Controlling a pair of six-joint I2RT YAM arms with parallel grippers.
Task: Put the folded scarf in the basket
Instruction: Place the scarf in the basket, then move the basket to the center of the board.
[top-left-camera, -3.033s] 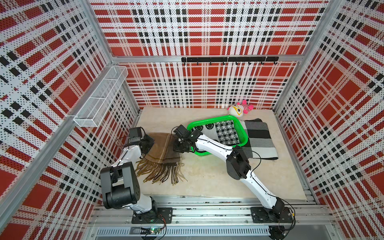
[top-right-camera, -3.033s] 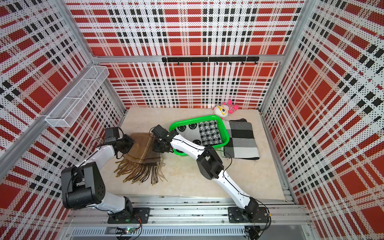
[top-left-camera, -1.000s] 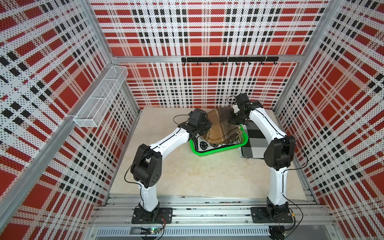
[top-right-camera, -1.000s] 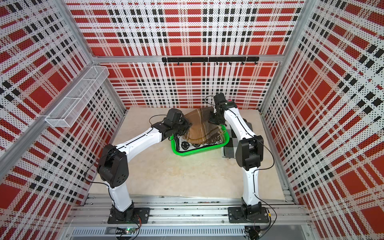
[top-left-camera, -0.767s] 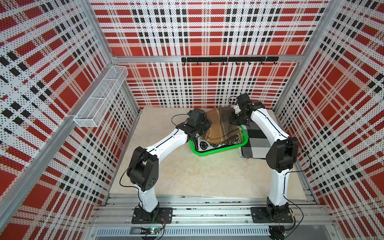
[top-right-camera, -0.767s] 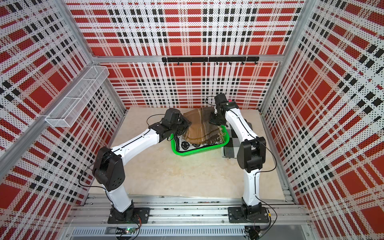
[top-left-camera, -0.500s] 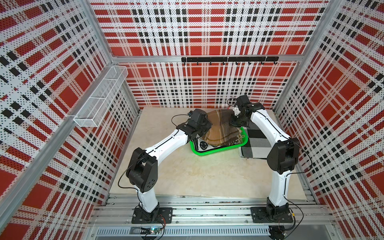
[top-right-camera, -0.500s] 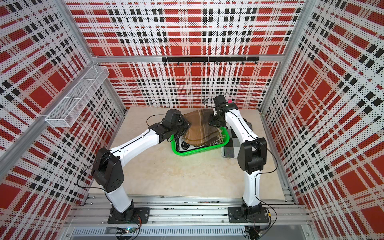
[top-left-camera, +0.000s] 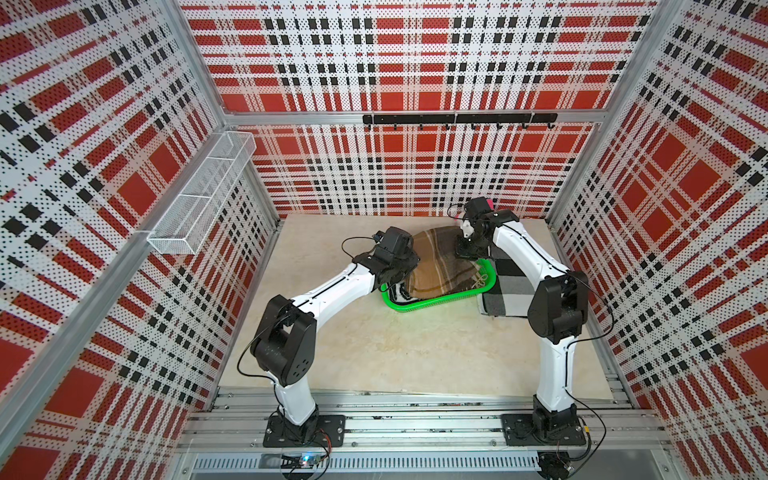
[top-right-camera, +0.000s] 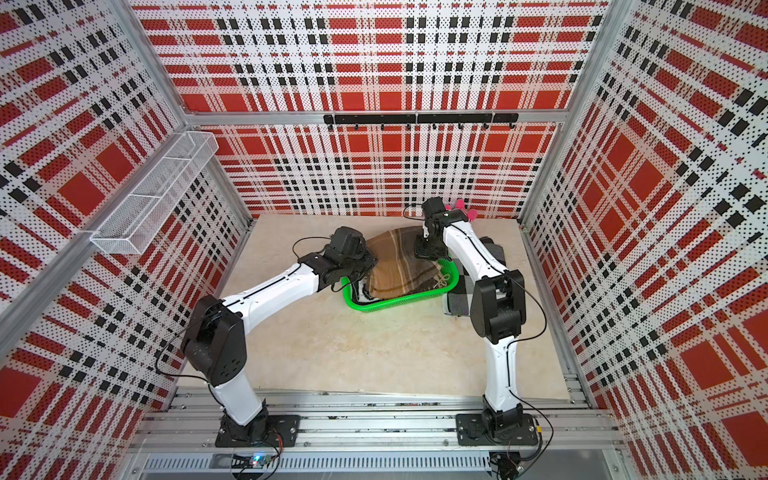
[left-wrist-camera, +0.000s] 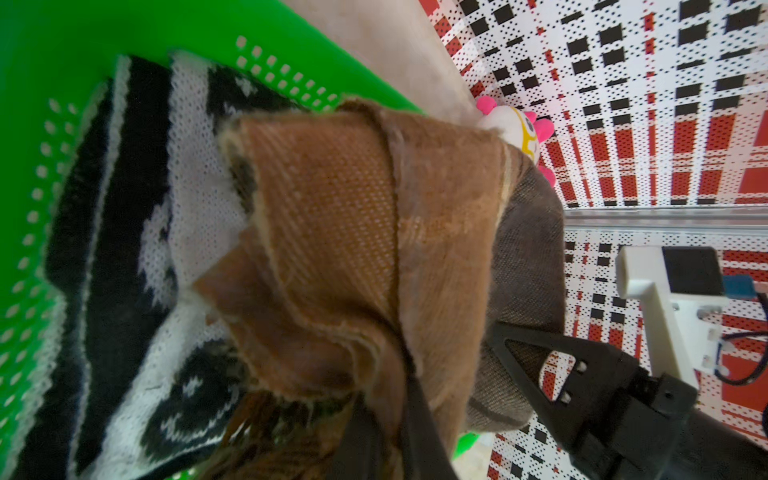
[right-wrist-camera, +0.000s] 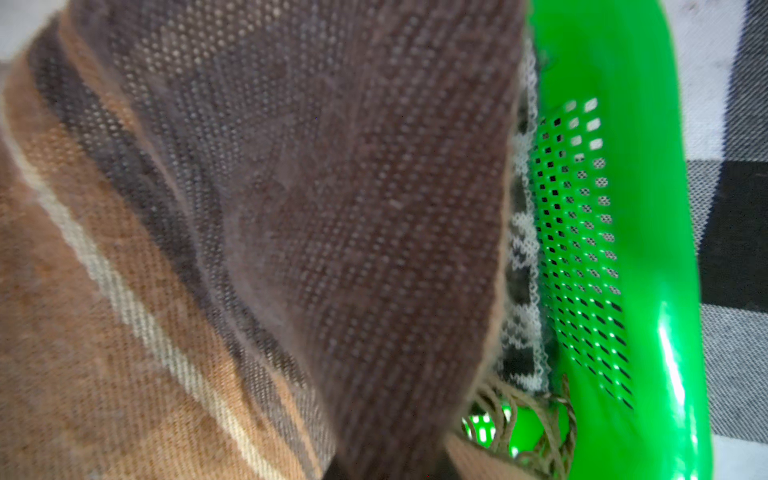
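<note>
Both arms are at the bright green perforated plastic basket (top-left-camera: 436, 302), just right of centre in both top views. The left claw (top-left-camera: 411, 262) is at its left end and the right claw (top-left-camera: 464, 251) is over its far right corner. Each claw is pressed together, pinching the top edge of the folded brown plaid scarf with fringe (top-left-camera: 440, 266). The left wrist view shows fabric clamped between the fingers (left-wrist-camera: 395, 436). The right wrist view is filled with scarf, so I can't see its fingers there, but the cloth rises right up to that claw in the top views. The scarf's long axis runs left to right across the frame, strung between the two claws. It drapes down toward the lower edge of the frame, into the basket. Its fringed bottom edge looks already inside, lying on the black-and-white patterned knit scarf (left-wrist-camera: 124, 249) that sits in there. The held edge is raised, roughly above the basket's far rim. So the basket centre lies below and frame-down from both claws, about equally near each. My read is that both need to come down and slightly frame-down together before letting go, or the top edge may flop over the far rim. The grey, black and white checked scarf (top-left-camera: 511, 286) lies flat on the table (top-left-camera: 395, 353), just beside the basket's right side.
</note>
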